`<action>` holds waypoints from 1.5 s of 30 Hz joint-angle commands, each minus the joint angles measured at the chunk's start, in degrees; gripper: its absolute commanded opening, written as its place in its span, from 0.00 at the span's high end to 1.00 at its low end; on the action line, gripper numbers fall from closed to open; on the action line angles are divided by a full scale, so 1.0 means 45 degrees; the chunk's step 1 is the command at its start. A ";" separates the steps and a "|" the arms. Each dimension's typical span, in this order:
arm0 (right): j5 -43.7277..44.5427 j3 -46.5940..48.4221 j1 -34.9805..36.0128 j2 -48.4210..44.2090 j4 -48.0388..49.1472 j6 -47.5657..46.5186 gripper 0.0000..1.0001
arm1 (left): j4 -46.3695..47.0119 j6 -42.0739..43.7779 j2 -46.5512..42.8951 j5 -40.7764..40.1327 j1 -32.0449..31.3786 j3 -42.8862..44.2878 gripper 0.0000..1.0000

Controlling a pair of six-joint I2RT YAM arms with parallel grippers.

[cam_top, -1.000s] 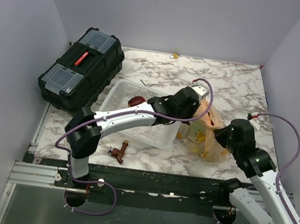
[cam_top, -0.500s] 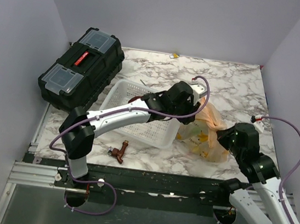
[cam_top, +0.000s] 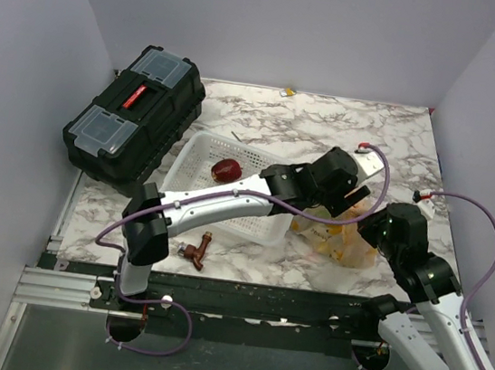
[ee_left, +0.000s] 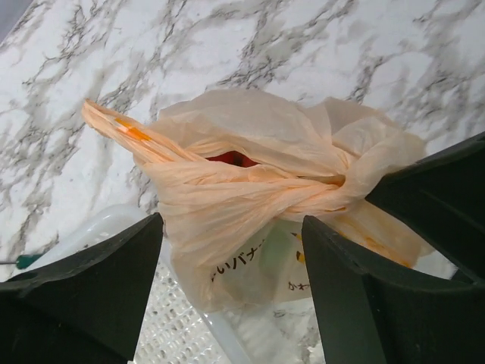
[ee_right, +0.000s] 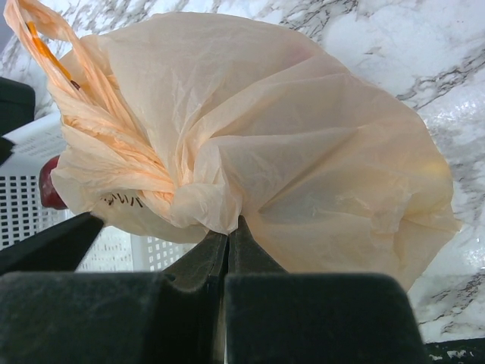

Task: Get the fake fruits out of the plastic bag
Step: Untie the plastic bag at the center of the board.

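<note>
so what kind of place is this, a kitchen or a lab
Most likely a robot test cell, not a kitchen: plain partition walls box in a marble-patterned table, the arms are bolted to a metal rail, and the props are a toolbox, basket and plastic bag.

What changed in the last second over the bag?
The left gripper swung right and now sits open astride the twisted top of the plastic bag. The right gripper, shut on the bag, barely moved. The red fruit in the white basket and the toolbox stayed put.
</note>
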 commanded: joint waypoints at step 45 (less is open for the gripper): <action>0.0150 0.2508 -0.0005 -0.2476 -0.0623 -0.1839 0.36 | 0.2322 -0.5580 -0.0987 0.8626 0.3628 -0.3134 1.00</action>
